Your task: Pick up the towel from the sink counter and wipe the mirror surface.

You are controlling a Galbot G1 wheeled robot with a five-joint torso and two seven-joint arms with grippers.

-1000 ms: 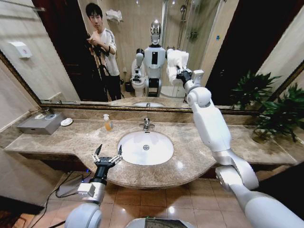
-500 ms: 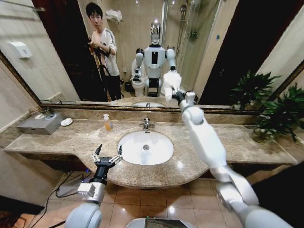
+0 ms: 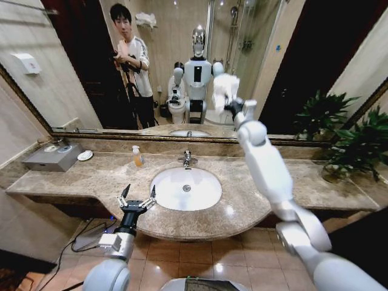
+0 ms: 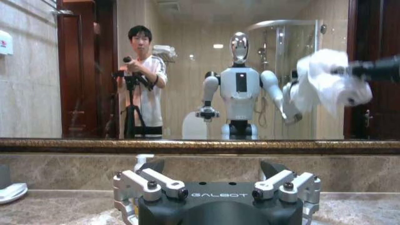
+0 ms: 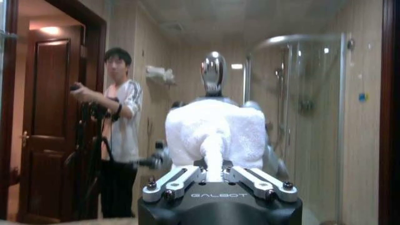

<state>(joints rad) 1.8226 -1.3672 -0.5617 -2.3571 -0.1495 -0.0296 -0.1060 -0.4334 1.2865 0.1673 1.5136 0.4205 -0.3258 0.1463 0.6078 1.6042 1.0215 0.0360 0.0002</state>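
Since half a second ago the right arm has swung the towel (image 3: 225, 86) up and a bit toward the robot's right across the glass, so it now sits higher on the mirror (image 3: 73, 66), roughly level with the reflected robot's shoulder instead of down by its waist. A second ago it was slightly higher still, so this looks like a back-and-forth wiping stroke, and I'd say the wipe is well underway rather than just starting. The right gripper (image 3: 233, 107) is clamped on the towel: in the right wrist view a pinched fold of white cloth runs down between the fingers (image 5: 181, 177) while the rest of it bunches out ahead of them against the mirror. As for orientation, the towel is scrunched, not flat, but its long side runs roughly up and down the glass, with the gripped end at the bottom. From the left wrist view it (image 4: 326, 80) hangs as a crumpled bundle. The left gripper (image 3: 137, 194) hovers low in front of the sink counter (image 3: 254, 200) near its curved edge, fingers spread apart and holding nothing.
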